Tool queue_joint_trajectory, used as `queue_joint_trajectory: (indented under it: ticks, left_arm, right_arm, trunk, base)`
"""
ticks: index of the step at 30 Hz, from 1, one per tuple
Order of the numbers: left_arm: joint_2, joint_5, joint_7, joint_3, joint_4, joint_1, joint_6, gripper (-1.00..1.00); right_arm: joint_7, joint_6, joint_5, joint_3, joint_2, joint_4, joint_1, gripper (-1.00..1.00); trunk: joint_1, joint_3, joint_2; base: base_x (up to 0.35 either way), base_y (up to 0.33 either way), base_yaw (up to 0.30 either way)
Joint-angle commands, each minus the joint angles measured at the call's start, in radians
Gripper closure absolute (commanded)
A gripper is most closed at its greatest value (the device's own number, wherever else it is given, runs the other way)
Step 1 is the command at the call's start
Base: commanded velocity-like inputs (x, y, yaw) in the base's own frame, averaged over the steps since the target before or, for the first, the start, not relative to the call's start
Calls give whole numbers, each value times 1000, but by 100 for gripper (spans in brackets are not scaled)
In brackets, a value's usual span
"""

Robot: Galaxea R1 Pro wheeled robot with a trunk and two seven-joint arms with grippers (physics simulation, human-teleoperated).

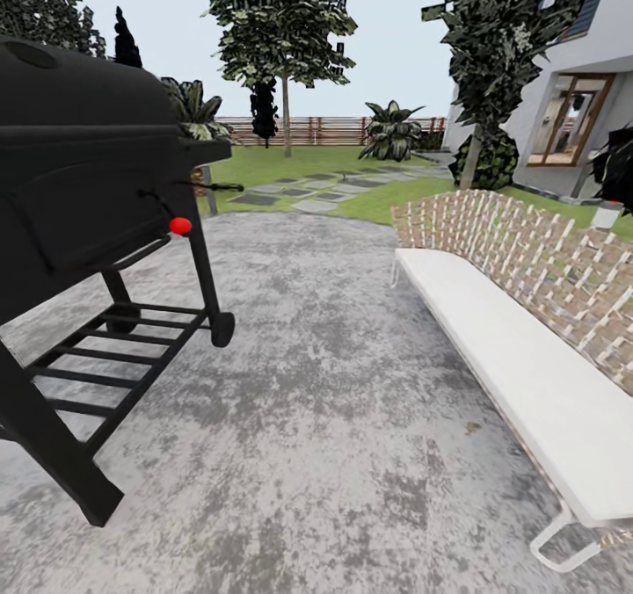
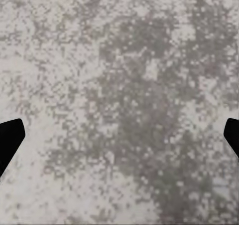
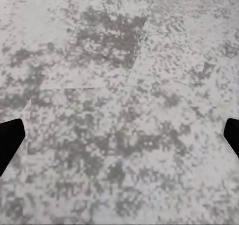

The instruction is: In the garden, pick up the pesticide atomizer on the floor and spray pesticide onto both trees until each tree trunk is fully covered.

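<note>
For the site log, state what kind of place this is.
Likely a home's back garden patio: a black barbecue grill and woven bench on grey stone paving, with lawn, trees and a wooden fence beyond.

black grill (image 1: 79,181), mottled grey paving (image 1: 334,383), white bench (image 1: 527,383).

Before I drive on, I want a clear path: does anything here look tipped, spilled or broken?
Nothing stands out. The black barrel grill stands upright on the grey mottled paving, and the long white-cushioned woven bench sits level beside it. No spill shows on the ground.

Trees: one (image 1: 283,23) far off on the lawn (image 1: 272,162) before the slat fence; one (image 1: 501,32) nearer, right, leaning trunk (image 1: 471,162).
</note>
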Motion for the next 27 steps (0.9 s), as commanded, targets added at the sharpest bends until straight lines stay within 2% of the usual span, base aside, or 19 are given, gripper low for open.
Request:
queue_joint_trajectory:
  ticks: [1,18,27]
  left_arm:
    - [0,0,0,0,0,0,0,-100]
    - [0,0,0,1,0,0,0,-100]
    - [1,0,0,1,0,0,0,-100]
  right_arm:
    - [0,0,0,0,0,0,0,-100]
    - [0,0,-1,0,0,0,0,-100]
    - [0,0,0,0,0,0,0,-100]
  trunk:
    - [0,0,0]
    - [0,0,0]
    - [0,0,0]
  base:
    - [339,0,0]
    - [339,-1,0]
    - [330,-84,0]
